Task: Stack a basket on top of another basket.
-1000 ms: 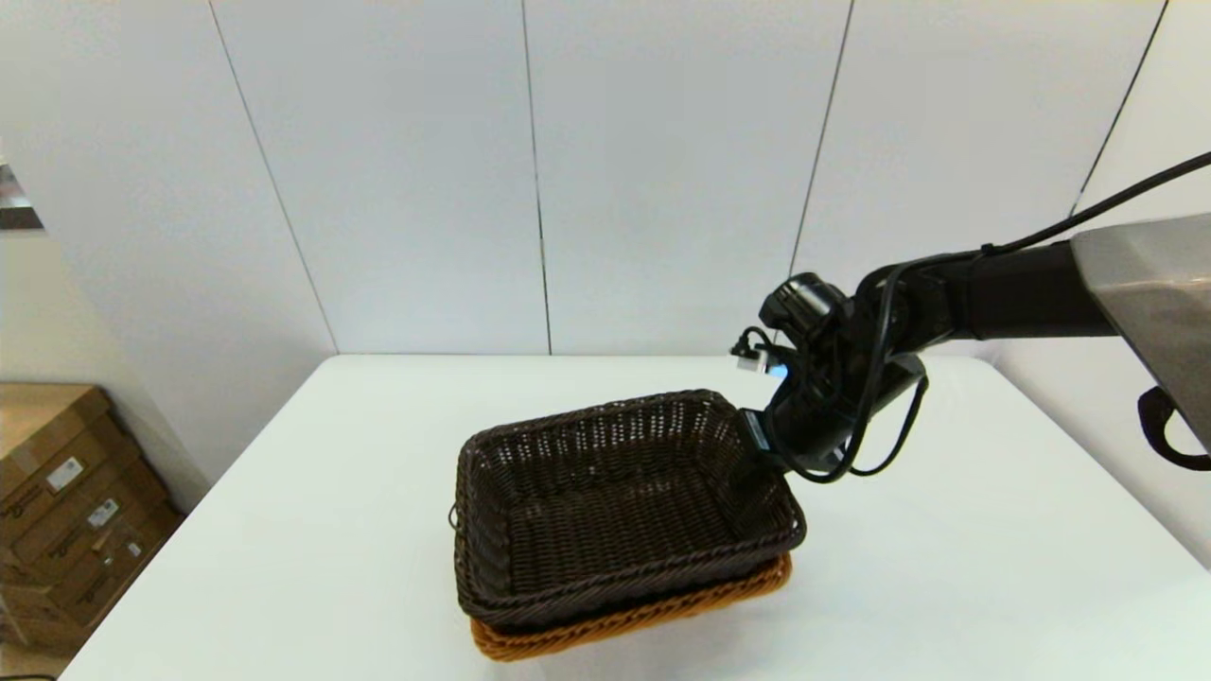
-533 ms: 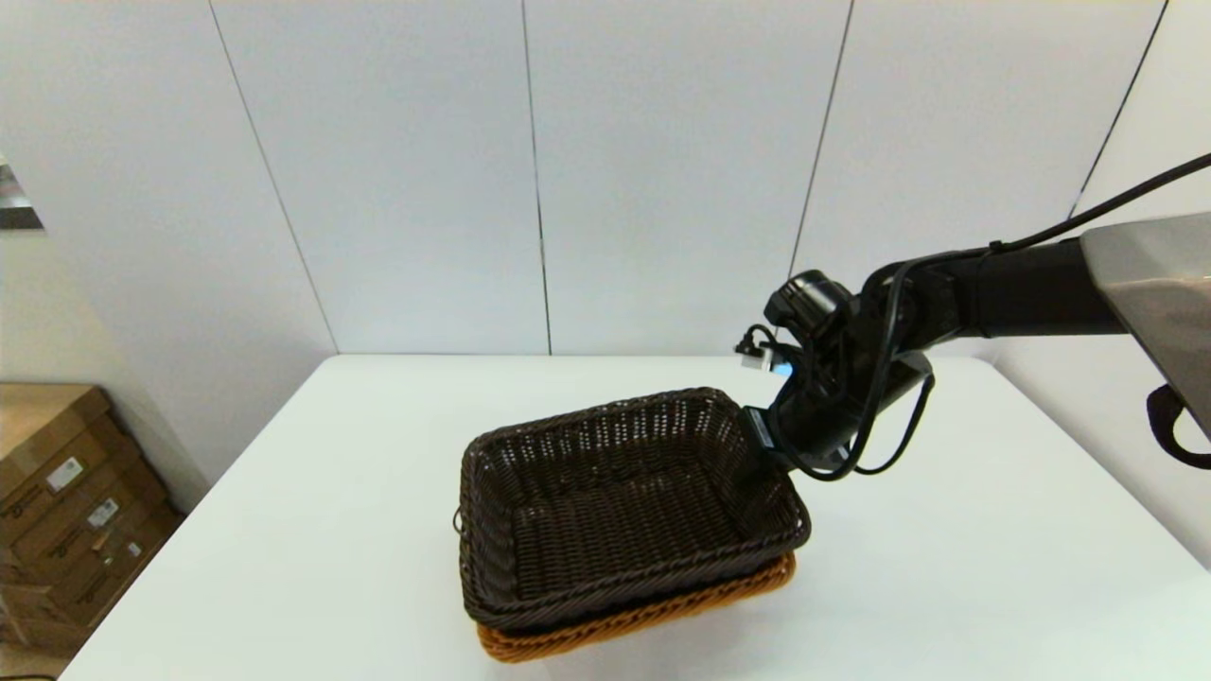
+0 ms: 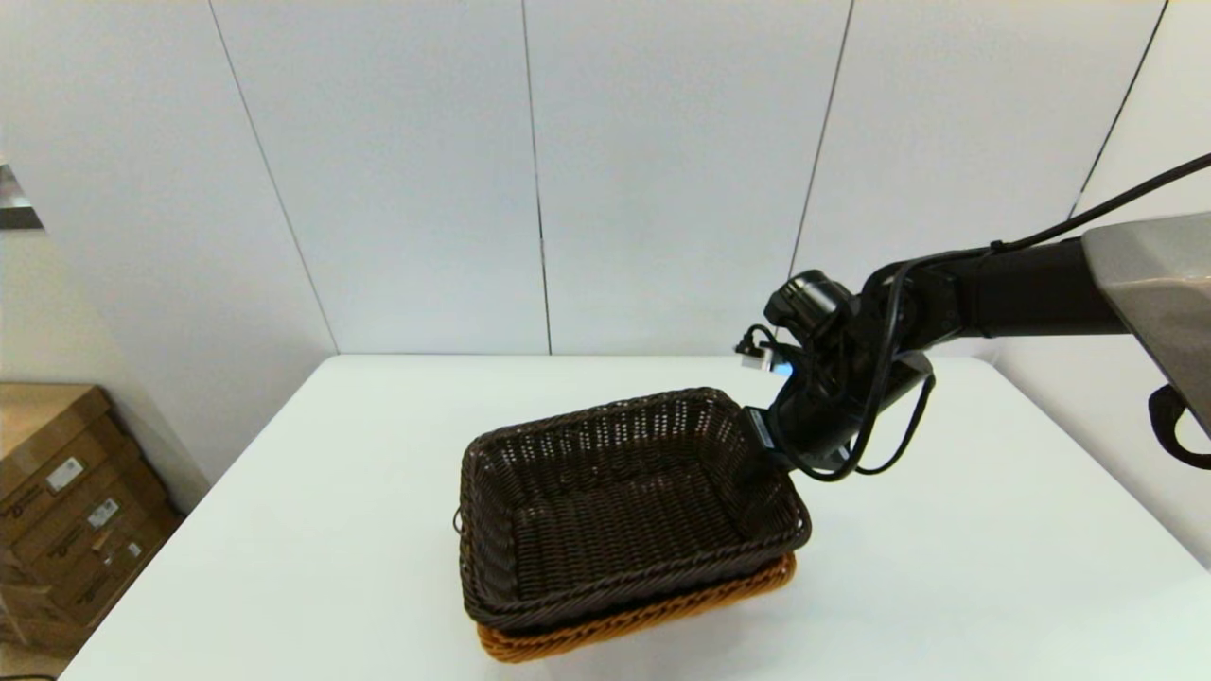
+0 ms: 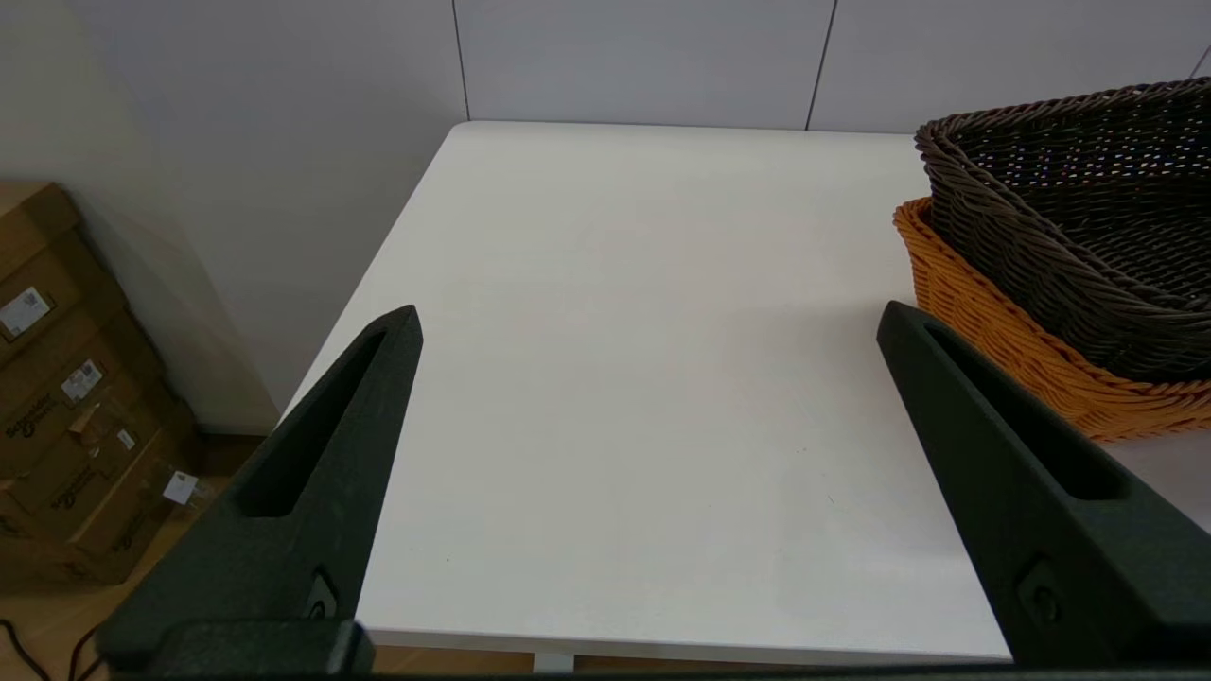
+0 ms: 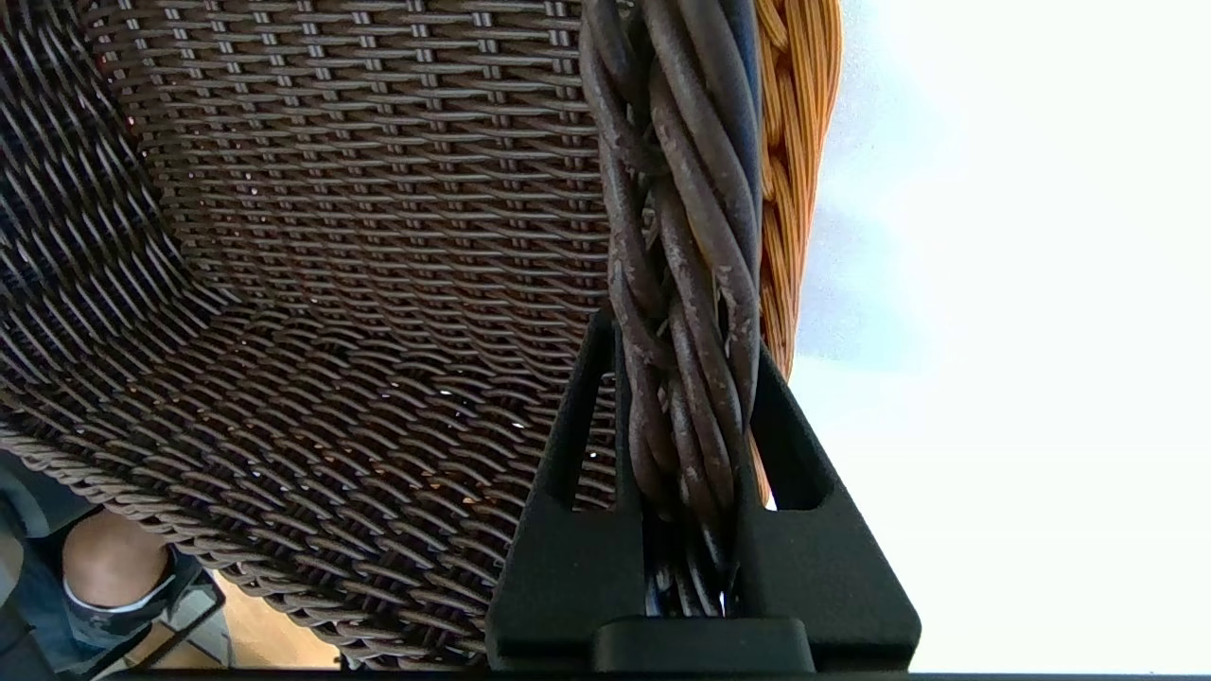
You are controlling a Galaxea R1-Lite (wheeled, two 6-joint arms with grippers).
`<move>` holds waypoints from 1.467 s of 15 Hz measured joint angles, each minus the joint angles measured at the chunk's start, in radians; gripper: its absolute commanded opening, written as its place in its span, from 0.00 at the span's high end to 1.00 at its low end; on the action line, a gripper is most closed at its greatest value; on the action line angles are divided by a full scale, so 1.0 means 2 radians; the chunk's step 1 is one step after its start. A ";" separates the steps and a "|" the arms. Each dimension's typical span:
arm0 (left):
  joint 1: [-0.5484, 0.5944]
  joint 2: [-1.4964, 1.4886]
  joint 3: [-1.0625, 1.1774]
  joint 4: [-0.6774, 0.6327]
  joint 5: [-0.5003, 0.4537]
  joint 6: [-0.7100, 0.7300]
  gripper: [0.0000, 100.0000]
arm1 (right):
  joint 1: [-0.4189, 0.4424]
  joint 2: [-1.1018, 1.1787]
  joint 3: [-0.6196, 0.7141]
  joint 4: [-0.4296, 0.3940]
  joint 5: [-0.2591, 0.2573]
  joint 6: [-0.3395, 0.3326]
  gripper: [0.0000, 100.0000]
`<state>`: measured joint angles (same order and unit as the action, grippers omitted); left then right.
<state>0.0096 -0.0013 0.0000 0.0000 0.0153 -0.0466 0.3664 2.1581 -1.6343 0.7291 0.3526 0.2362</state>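
Nearby: cardboard boxes left of white table.

No legible text anywhere.

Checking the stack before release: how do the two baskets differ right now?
The dark basket sits nested in the orange basket, which rests on the table. The right end effector is shut on the dark basket's rim; the orange one is untouched. Both are rectangular wicker.

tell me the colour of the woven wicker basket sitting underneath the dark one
Orange-tan; the lower woven wicker basket shows best in the left wrist view.
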 measured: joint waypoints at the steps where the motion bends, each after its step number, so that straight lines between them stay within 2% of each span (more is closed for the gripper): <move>1: 0.000 0.000 0.000 0.000 0.000 0.000 0.00 | 0.000 0.000 0.000 0.000 0.000 0.000 1.00; 3: 0.000 0.000 0.000 0.000 0.000 0.000 0.00 | 0.000 -0.001 0.000 0.000 -0.001 0.001 1.00; 4: 0.000 0.000 0.000 0.000 0.000 0.000 0.00 | 0.000 -0.001 -0.001 0.000 -0.009 0.001 0.00; 6: 0.000 0.000 0.000 0.000 0.000 0.000 0.00 | 0.000 -0.001 -0.001 -0.001 -0.032 0.001 0.00; 14: 0.000 0.000 0.000 0.000 -0.001 0.000 0.00 | 0.000 -0.022 -0.001 0.000 -0.032 0.003 0.00; 18: 0.000 0.000 0.000 0.000 0.000 0.000 0.00 | -0.010 -0.048 0.000 0.001 -0.031 0.003 0.00; 22: 0.000 0.000 0.000 0.000 0.000 0.000 0.00 | -0.021 -0.087 0.000 0.013 -0.005 0.003 0.00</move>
<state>0.0100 -0.0013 0.0000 0.0000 0.0149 -0.0470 0.3236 1.9834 -1.6340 0.7547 0.3419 0.2413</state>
